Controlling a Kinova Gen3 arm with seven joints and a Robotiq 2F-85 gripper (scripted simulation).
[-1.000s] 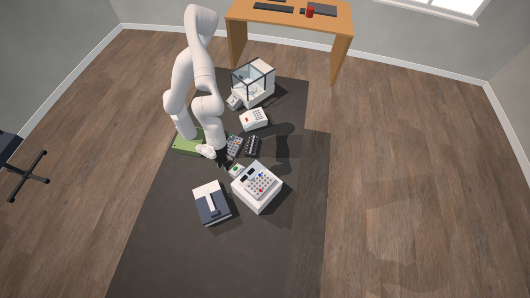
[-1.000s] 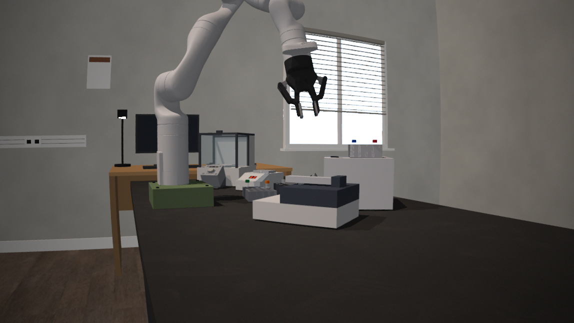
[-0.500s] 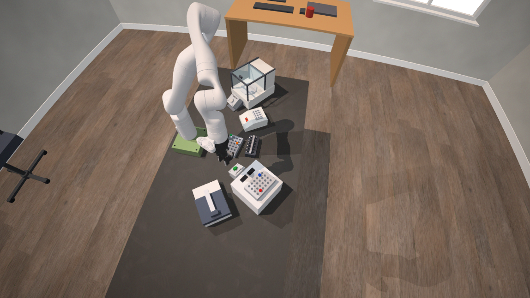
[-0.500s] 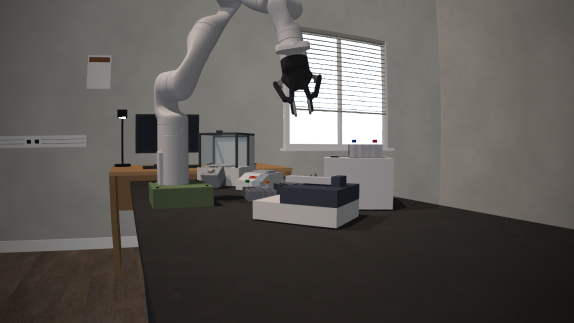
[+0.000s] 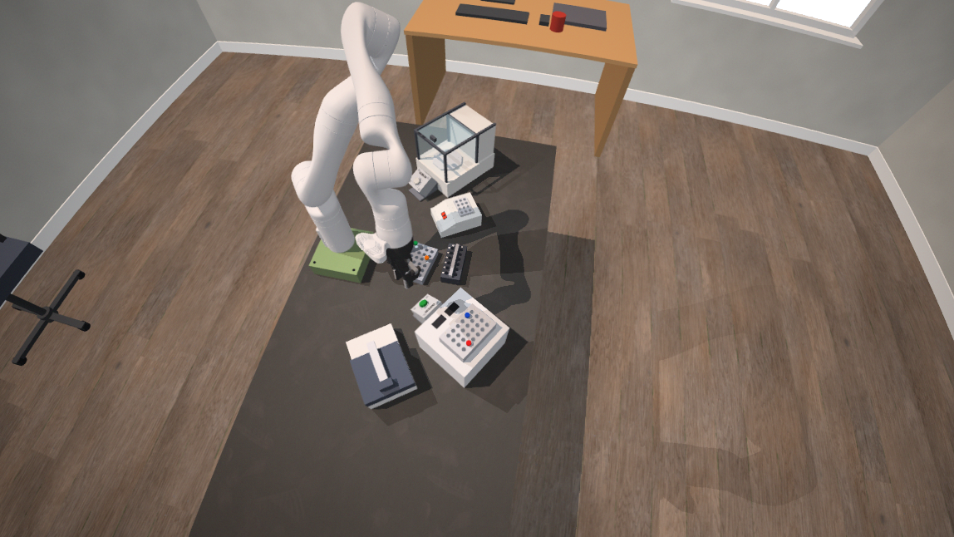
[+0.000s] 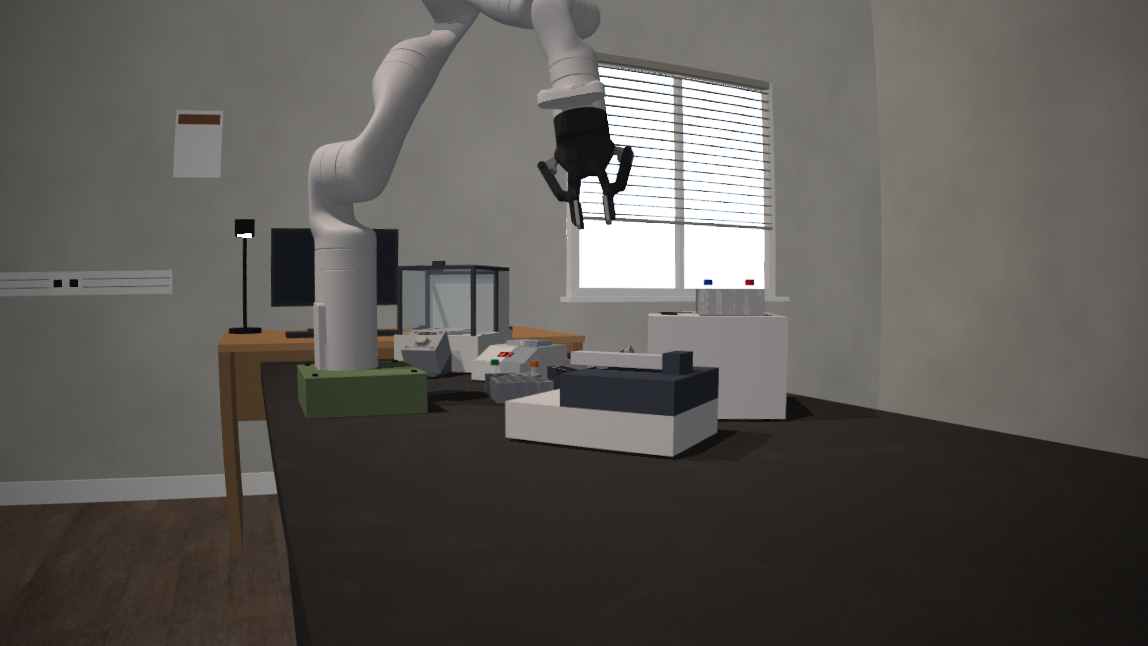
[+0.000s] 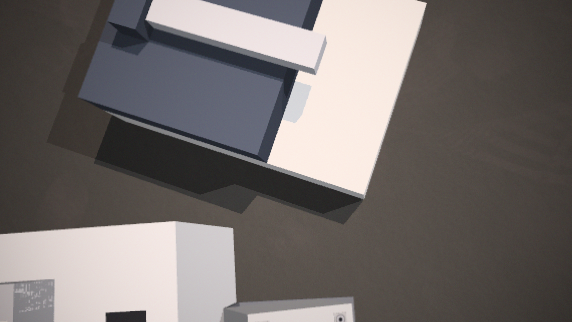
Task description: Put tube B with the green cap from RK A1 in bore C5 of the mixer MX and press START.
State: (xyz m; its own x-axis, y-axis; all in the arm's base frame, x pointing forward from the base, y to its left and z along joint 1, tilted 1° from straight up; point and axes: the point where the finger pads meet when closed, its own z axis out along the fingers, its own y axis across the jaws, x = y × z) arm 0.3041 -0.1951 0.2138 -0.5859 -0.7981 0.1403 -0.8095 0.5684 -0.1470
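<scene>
The black two-fingered gripper point(image 5: 411, 280) point(image 6: 594, 223) hangs above the dark counter point(image 5: 320, 427) point(image 6: 642, 546) point(image 7: 475, 240), fingers partly spread, pinching nothing.

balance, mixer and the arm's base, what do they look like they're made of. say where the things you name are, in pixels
Balance point(image 5: 484, 143) point(image 6: 473, 353): clear panes, glass or acrylic, since its inside shows through; dark slim frame, likely metal; off-white base, probably plastic.
Mixer point(image 5: 436, 350) point(image 6: 714, 365) point(image 7: 200, 265): smooth off-white housing, plastic or painted metal.
Arm's base point(image 5: 340, 267) point(image 6: 361, 393): matte green block, perhaps painted metal, with small dark spots like screw heads.
</scene>
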